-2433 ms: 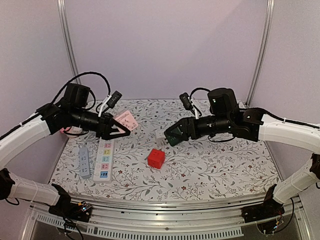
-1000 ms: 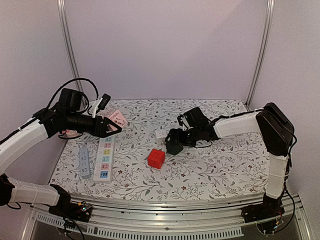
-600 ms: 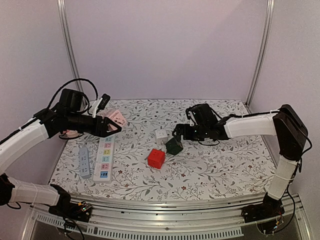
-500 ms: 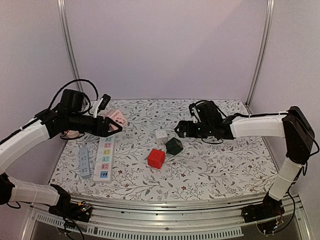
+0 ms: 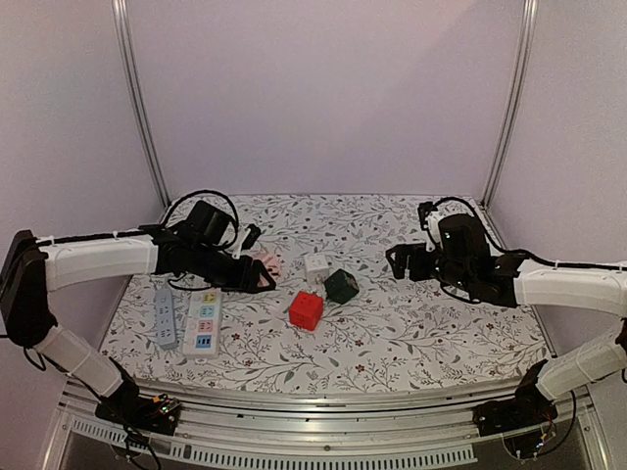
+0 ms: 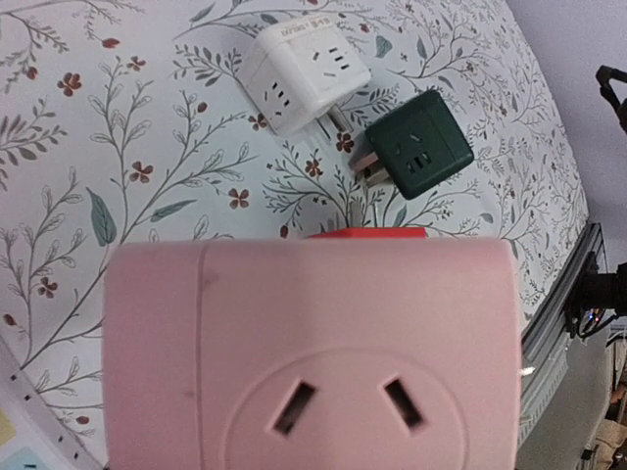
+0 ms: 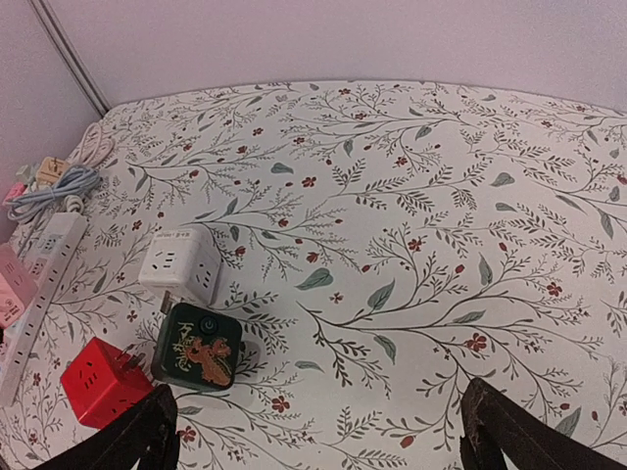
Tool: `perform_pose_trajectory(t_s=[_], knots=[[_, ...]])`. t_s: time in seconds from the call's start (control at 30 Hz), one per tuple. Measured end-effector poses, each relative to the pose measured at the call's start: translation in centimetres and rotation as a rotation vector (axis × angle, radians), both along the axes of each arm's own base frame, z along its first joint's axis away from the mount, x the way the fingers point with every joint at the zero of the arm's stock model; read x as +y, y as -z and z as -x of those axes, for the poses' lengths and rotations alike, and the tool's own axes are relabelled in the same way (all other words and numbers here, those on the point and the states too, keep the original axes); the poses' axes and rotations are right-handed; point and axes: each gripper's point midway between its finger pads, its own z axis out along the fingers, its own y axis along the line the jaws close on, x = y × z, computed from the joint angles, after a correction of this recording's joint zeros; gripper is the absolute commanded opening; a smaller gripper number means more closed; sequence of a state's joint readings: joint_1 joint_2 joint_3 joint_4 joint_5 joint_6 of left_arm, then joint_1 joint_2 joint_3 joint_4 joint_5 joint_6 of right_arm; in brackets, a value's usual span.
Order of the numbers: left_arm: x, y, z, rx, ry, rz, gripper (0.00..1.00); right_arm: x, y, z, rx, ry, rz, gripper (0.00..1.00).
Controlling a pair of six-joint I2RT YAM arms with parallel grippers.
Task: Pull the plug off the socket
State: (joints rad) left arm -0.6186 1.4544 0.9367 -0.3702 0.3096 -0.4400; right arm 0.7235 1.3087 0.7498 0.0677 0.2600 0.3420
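Soft, even, lilac-tinted light fills every view, with faint shadows on the table. Close to the left wrist lens the pink cube looks soft; the green cube beyond is sharp.

Four cubes in the middle of the table, two power strips at the left.

The socket cube lies at the back, and the plug cube lies just beside it, to the front right. The third cube lies in front of both. The fourth cube sits in the left gripper, left of the socket cube. The inner power strip and the outer power strip lie side by side. The right gripper is to the right, apart from the cubes.
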Motion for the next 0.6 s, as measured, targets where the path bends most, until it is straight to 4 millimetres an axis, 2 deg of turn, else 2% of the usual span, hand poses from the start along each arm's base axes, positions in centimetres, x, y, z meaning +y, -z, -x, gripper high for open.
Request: perform_pose_trajectory(t_s=[0.13, 0.23, 0.3, 0.4, 0.5, 0.6], knots=[[-0.9, 2.4, -0.9, 0.054, -0.052, -0.045, 0.40, -1.4, 2.1, 1.0, 0.016, 0.014, 0.036, 0.99], [-1.2, 3.3, -2.5, 0.063, -0.110, -0.084, 0.41, -1.8, 2.7, 1.6, 0.026, 0.014, 0.037, 0.99], [-1.4, 3.7, -3.7, 0.064, -0.145, -0.103, 0.41, -1.9, 1.9, 1.8, 0.011, 0.012, 0.017, 0.99], [-2.1, 4.8, -5.0, 0.073, -0.178, -0.129, 0.42, -1.9, -0.3, 2.1, -0.033, 0.005, -0.033, 0.99], [-2.7, 6.3, -5.3, 0.097, -0.190, -0.161, 0.42, -2.1, -2.2, 2.5, -0.071, -0.003, -0.067, 0.99], [-3.6, 7.2, -5.0, 0.112, -0.182, -0.178, 0.44, -2.3, -2.9, 2.7, -0.088, -0.005, -0.073, 0.99]])
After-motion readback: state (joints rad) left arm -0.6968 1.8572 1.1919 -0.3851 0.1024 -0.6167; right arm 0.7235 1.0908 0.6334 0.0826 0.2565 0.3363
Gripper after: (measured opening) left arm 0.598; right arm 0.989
